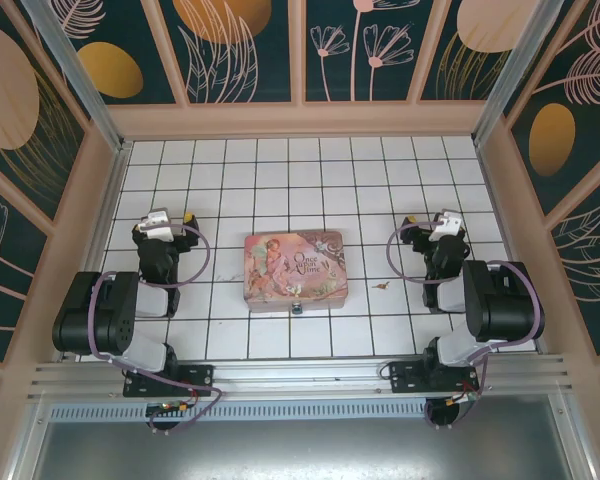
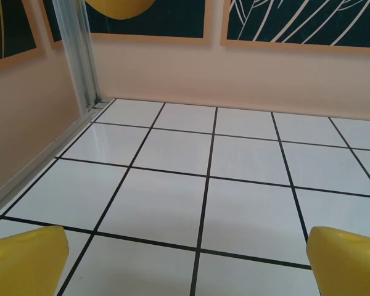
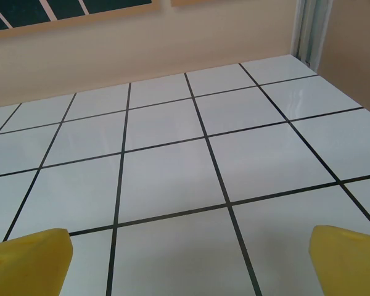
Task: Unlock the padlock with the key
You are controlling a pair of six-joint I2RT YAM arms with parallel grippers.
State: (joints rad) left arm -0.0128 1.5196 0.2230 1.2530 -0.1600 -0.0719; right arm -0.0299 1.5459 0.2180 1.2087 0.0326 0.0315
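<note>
Tiled floor (image 1: pixel 230 170) open around key (image 1: pixel 383 285), padlock (image 1: pixel 297 308) at tin (image 1: pixel 295 268) edge; left gripper (image 1: pixel 172 220), right gripper (image 1: pixel 430 222) agape, empty

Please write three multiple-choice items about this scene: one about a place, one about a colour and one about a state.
1. Where does the key lie?
A) on a tile to the right of the tin
B) on top of the tin
C) behind the tin

2. What colour are the left fingers?
A) red
B) yellow
C) black

3. How are the right fingers?
A) shut on the key
B) shut and empty
C) open and empty

Answers:
1 A: the top view shows it on the tile beside the tin.
2 B: both tips are yellow in the left wrist view.
3 C: bare tiles show in the wide gap between them.
</note>
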